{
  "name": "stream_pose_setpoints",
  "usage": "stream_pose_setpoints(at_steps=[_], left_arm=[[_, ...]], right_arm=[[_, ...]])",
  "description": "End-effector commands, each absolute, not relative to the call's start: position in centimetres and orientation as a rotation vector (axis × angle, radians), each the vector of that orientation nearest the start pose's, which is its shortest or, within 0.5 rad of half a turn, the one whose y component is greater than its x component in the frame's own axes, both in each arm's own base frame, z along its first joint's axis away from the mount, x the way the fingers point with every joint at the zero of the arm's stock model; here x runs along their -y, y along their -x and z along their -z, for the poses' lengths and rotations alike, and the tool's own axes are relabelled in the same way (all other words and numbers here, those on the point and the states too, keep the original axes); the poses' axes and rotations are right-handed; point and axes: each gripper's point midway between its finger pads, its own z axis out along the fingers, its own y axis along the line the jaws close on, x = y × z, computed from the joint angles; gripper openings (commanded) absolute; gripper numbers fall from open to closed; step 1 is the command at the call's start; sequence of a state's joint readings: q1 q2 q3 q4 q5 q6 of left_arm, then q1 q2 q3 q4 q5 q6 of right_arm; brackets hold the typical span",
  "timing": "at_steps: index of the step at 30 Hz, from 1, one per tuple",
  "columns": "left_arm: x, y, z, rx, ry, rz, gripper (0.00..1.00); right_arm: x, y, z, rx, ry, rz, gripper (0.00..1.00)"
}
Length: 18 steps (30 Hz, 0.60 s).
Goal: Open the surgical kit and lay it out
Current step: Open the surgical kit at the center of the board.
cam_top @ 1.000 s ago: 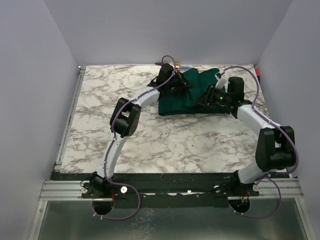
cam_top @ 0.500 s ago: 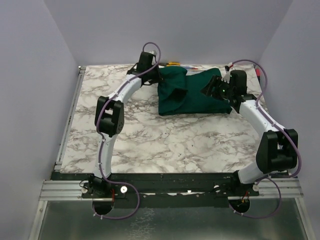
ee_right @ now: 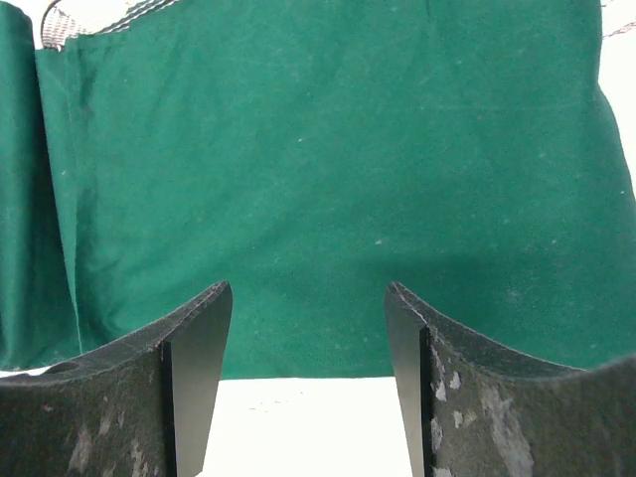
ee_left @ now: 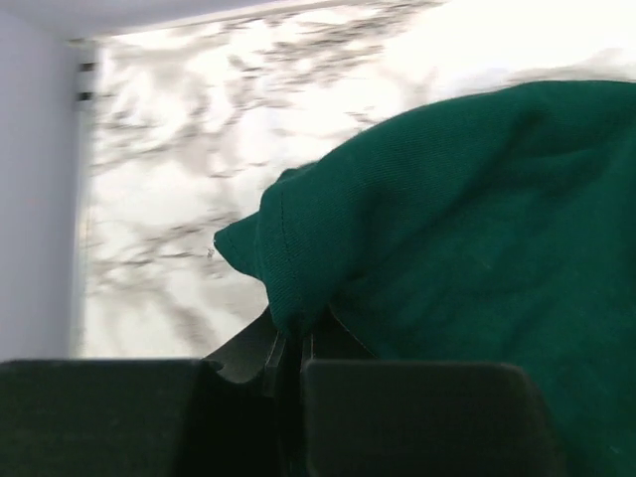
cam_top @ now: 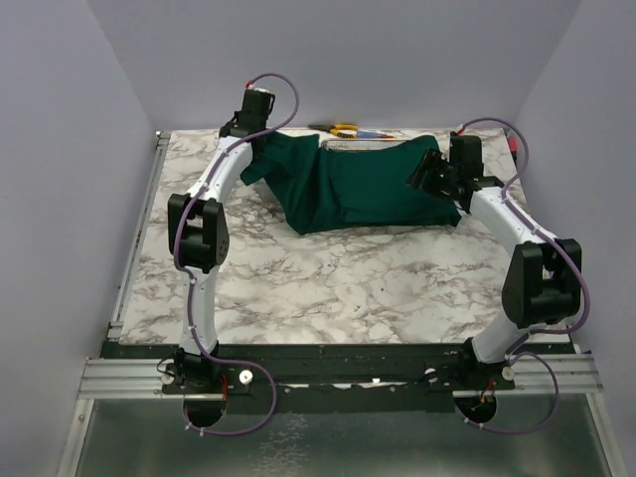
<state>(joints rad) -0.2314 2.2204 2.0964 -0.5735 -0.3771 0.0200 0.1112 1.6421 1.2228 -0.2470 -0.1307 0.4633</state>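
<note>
Toward far-left corner of the white marbled counter (cam_top: 328,283), has dragged a flap of the dark green cloth wrap (cam_top: 368,189), left tool (ee_left: 296,348) clenched on it. Has released right tool (ee_right: 308,310) at counter's far right. Means wrap partly opened, contents covered yet.

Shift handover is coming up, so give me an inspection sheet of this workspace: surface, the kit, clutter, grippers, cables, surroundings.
Surface: marble-patterned table, no damage seen.
Job's things: dark green cloth wrap spread at the far side, covering most of the wire-mesh tray; packets and instruments not visible.
Clutter: yellow-handled tool and pens at the far edge, behind the wrap.
Grippers: left gripper shut on a corner of the wrap; right gripper open over the wrap's edge, holding nothing.
Cables: purple cables looped along both arms, no snag seen.
Surroundings: pale walls on three sides; metal rail at the near edge.
</note>
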Motion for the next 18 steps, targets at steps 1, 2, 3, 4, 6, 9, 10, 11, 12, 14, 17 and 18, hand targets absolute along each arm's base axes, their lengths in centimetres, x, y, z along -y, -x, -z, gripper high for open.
stream_pose_setpoints(at_steps=[1,2,3,4,6,9,10,11,12,14,17,18], left_arm=[[-1.8,-57.1,-17.2,-2.23,-0.031,-0.791,0.0],[-2.8,-57.0,-17.0,-2.234,-0.022,-0.822,0.0],[-3.4,-56.9,-16.9,-2.237,-0.017,-0.851,0.0],[-4.2,-56.7,-16.9,-2.236,-0.005,-0.887,0.0],[-5.5,-56.3,-17.0,-2.227,0.03,-0.957,0.0],[-6.8,-55.9,-16.8,-2.223,0.063,-1.016,0.0],[-6.9,-55.8,-16.7,-2.223,0.065,-1.032,0.0],[-7.1,-55.8,-16.5,-2.222,0.069,-1.048,0.0],[-7.3,-55.6,-16.5,-2.217,0.082,-1.071,0.08],[-8.4,-55.0,-17.3,-2.172,0.166,-1.161,0.51],[-9.9,-54.1,-19.1,-2.081,0.317,-1.264,0.74],[-10.1,-54.2,-19.3,-2.076,0.336,-1.242,0.74]], right_arm=[[-8.3,-45.6,-14.8,-2.268,-0.375,-0.391,0.67],[-8.4,-45.7,-14.8,-2.269,-0.374,-0.393,0.67],[-8.5,-45.9,-14.8,-2.272,-0.373,-0.395,0.67],[-8.5,-46.0,-14.8,-2.274,-0.373,-0.396,0.67],[-8.5,-46.2,-14.7,-2.281,-0.375,-0.394,0.67],[-8.6,-46.4,-14.5,-2.284,-0.373,-0.397,0.67],[-8.6,-46.5,-14.5,-2.285,-0.375,-0.4,0.67],[-8.7,-46.6,-14.4,-2.287,-0.376,-0.403,0.67],[-8.8,-46.6,-14.4,-2.287,-0.375,-0.406,0.67],[-8.9,-46.8,-14.3,-2.291,-0.376,-0.412,0.67],[-8.9,-47.0,-14.5,-2.291,-0.377,-0.417,0.67],[-9.0,-47.0,-14.6,-2.29,-0.377,-0.418,0.67]])
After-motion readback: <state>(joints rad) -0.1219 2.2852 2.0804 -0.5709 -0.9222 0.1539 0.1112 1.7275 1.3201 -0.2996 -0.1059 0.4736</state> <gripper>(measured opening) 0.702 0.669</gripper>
